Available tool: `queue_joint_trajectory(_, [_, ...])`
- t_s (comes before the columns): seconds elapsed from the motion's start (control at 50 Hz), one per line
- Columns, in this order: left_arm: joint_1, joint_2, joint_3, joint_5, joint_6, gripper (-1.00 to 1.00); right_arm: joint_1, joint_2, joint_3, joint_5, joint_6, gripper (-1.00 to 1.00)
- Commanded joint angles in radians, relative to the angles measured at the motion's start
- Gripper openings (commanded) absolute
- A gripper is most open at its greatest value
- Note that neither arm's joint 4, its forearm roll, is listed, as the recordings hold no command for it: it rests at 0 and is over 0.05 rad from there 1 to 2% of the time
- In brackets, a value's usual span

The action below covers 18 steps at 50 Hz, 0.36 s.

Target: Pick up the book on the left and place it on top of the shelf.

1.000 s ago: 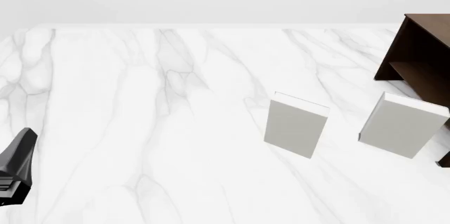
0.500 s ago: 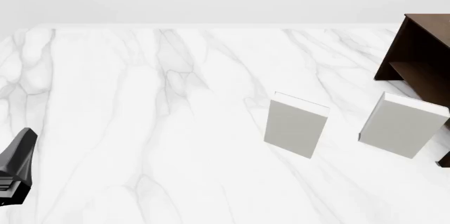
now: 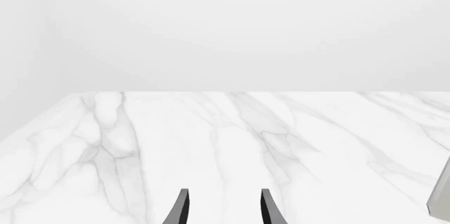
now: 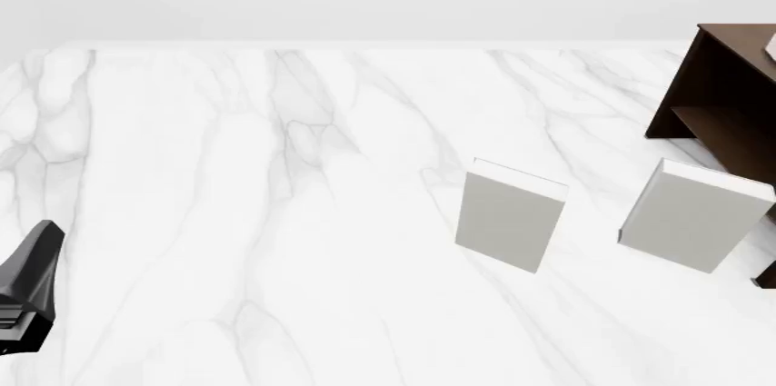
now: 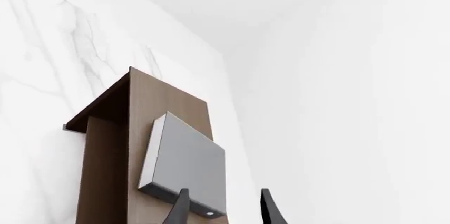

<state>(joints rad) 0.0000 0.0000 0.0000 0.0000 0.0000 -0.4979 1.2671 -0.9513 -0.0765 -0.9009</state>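
Right gripper (image 5: 223, 191) hovered over the dark brown wooden shelf (image 5: 151, 108), its fingers spread with nothing clamped. The thin rectangular grey-covered book with white page edges (image 5: 186, 163) lay flat on the shelf's top, 1 corner near the fingertips. The placing looked done, so the retreat mattered: draw straight up and away, keeping the fingers wide so neither tip nudges that corner. Left gripper (image 3: 223, 191) sat spread and empty above the white marble desk (image 4: 243, 177).
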Motion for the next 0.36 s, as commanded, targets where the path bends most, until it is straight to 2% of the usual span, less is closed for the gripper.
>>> queue_joint_trajectory(0.02, [0.0, 0.0, 0.0, 0.0, 0.0, 1.0, 0.017, -0.077, 0.011, 0.007, 0.043, 1.0])
queue_joint_trajectory(0.36, [0.0, 0.0, 0.0, 0.0, 0.0, 1.0, 0.066, -0.236, 0.054, 0.064, 0.116, 1.0])
